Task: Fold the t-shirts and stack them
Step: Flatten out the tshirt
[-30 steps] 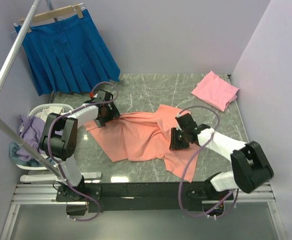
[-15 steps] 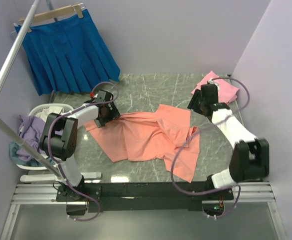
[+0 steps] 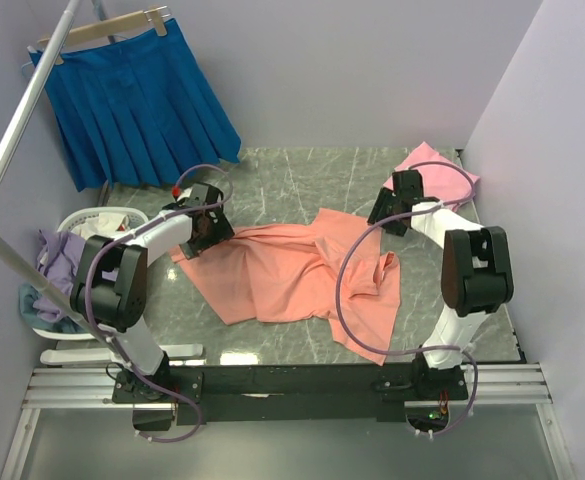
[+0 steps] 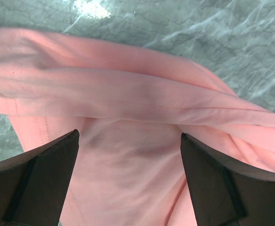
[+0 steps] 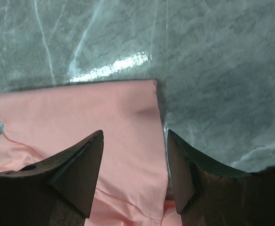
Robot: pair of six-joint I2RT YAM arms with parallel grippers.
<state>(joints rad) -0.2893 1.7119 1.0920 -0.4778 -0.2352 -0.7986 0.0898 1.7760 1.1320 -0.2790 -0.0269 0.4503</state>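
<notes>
A salmon-orange t-shirt [image 3: 282, 280] lies crumpled across the middle of the marble table [image 3: 302, 175]. A lighter pink t-shirt [image 3: 450, 175] sits folded at the back right, partly behind my right arm. My left gripper [image 3: 204, 228] is over the salmon shirt's left edge. Its jaws are wide open above a ridge of the fabric [image 4: 128, 89], gripping nothing [image 4: 130, 141]. My right gripper [image 3: 390, 210] hovers at the shirt's far right corner [image 5: 128, 108]. It is open [image 5: 134, 141], one fingertip [image 5: 92, 146] over the cloth and the other at its edge.
A bright blue pleated skirt [image 3: 137, 100] hangs on a hanger at the back left. A white laundry basket [image 3: 72, 222] with mixed clothes stands at the left edge. A slanted metal pole [image 3: 22, 130] crosses above it. Walls close off the back and right.
My right gripper opened, let go of the salmon shirt near its front middle, and swung to the shirt's back right corner. The left gripper stayed in place.
</notes>
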